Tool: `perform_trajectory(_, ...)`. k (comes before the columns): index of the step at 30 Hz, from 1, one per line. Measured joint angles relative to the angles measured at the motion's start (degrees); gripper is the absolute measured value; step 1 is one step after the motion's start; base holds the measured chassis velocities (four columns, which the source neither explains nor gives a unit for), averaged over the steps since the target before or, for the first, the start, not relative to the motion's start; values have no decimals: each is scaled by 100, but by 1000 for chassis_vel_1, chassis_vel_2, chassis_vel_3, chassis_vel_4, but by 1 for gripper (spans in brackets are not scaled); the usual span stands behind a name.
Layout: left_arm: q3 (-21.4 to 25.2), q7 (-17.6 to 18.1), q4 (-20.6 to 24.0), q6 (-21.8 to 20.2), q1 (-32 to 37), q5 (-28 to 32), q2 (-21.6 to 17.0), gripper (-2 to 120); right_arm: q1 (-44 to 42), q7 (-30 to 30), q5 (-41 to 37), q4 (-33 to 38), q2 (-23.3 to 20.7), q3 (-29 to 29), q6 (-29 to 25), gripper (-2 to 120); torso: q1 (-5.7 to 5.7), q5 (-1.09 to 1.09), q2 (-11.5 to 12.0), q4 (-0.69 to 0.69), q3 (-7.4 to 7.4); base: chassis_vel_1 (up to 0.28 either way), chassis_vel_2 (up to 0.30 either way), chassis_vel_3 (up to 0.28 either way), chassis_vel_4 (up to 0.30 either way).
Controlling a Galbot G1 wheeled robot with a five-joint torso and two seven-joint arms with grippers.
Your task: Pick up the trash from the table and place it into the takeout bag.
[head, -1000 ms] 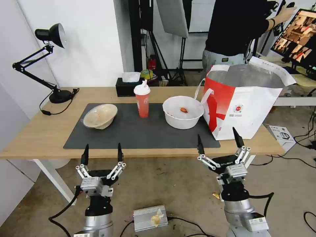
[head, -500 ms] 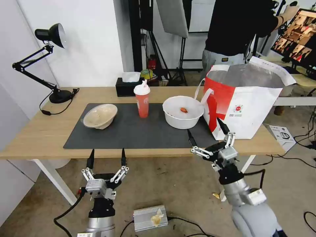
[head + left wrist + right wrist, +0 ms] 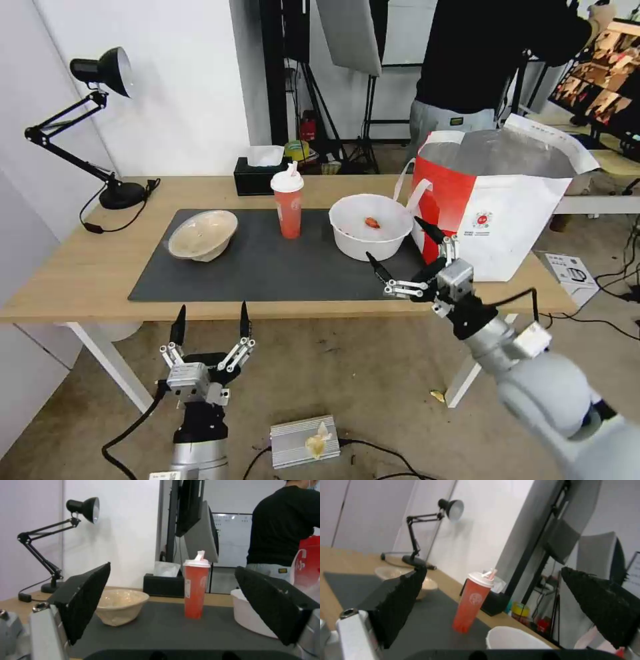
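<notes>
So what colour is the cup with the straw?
The cup is red with a white lid, clearest in the left wrist view.

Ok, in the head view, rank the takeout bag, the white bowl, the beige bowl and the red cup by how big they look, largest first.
1. takeout bag, by far the largest.
2. white bowl.
3. beige bowl, a bit smaller and shallower than the white one.
4. red cup, tall but the narrowest.
All stand at a similar distance on the table, so the order looks reliable.

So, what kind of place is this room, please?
Probably a studio or lab set up for recording rather than a home: light stands and a softbox panel stand behind the table, a monitor glows at the side, and cables trail across the bare floor.
</notes>
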State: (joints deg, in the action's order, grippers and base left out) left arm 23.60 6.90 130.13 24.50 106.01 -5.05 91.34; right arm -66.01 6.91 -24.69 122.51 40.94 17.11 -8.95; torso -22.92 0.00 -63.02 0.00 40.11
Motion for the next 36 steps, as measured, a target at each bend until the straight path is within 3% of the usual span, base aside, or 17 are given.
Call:
perform_trajectory(4,62,45,6,19,0,1,0,100,783,241,-332,-329,-224,-431,226,100,0,0,0,0,0,0,0,0,0)
perform_trajectory(19,122,69,-44,52,6,58,2,100,2795,1049,-480,-1271,-273,-1681,1219,100,0,0,0,0,0,0,0,0,0)
perform_trajectory(26,137,62,-94,56,-2,128,2,100,3815,1889,-313,-1854,-166,-2184,1985,100,0,-1,0,0,0,0,0,0,0)
perform_trajectory(32,140,59,-118,78,0,143,2,100,4201,2054,-226,-2130,-77,-2472,2238,100,0,-1,0,0,0,0,0,0,0)
perform_trajectory(36,128,56,-136,90,1,142,2,100,4554,1823,-257,-2281,-19,-2864,2564,100,0,-1,0,0,-1,0,0,0,0)
